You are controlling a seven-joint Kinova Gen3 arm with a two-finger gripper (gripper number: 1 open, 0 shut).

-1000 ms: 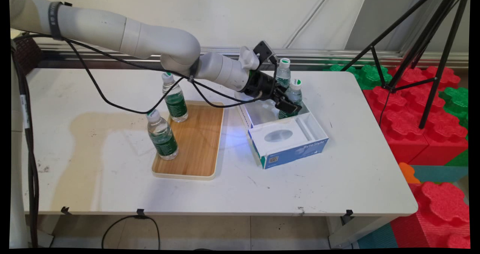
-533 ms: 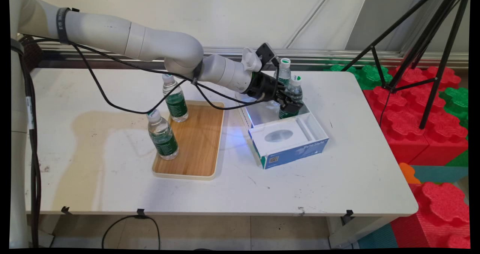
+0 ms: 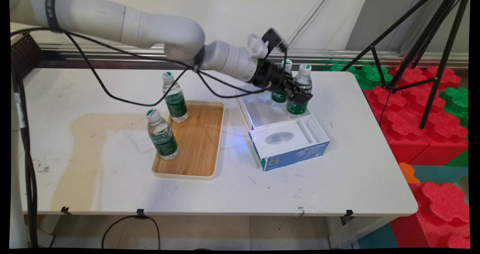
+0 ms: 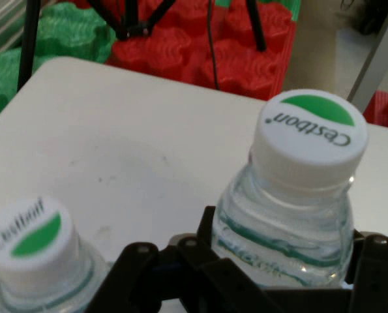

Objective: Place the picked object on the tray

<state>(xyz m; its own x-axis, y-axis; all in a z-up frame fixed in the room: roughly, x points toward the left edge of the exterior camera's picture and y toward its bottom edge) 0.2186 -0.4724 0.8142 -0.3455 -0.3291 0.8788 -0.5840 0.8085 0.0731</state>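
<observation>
My gripper [image 3: 297, 95] is shut on a clear water bottle [image 3: 300, 91] with a green label and a white cap. It holds the bottle upright over the open back part of a blue and white box [image 3: 290, 146]. A second bottle like it [image 3: 279, 94] stands just to the left, in the same part of the box. In the hand view the held bottle [image 4: 291, 215] fills the lower right between the fingers [image 4: 373, 261]. The other bottle's cap [image 4: 30, 236] shows at the lower left.
A wooden tray [image 3: 197, 141] lies left of the box, with two more bottles on it, one at the front [image 3: 162, 136] and one at the back [image 3: 174, 98]. Black tripod legs [image 3: 420, 44] and red and green foam blocks [image 3: 423, 111] stand beyond the table's right edge.
The gripper closed on the right bottle in the box and has raised it, moving slightly right. The other bottle now shows beside it.
</observation>
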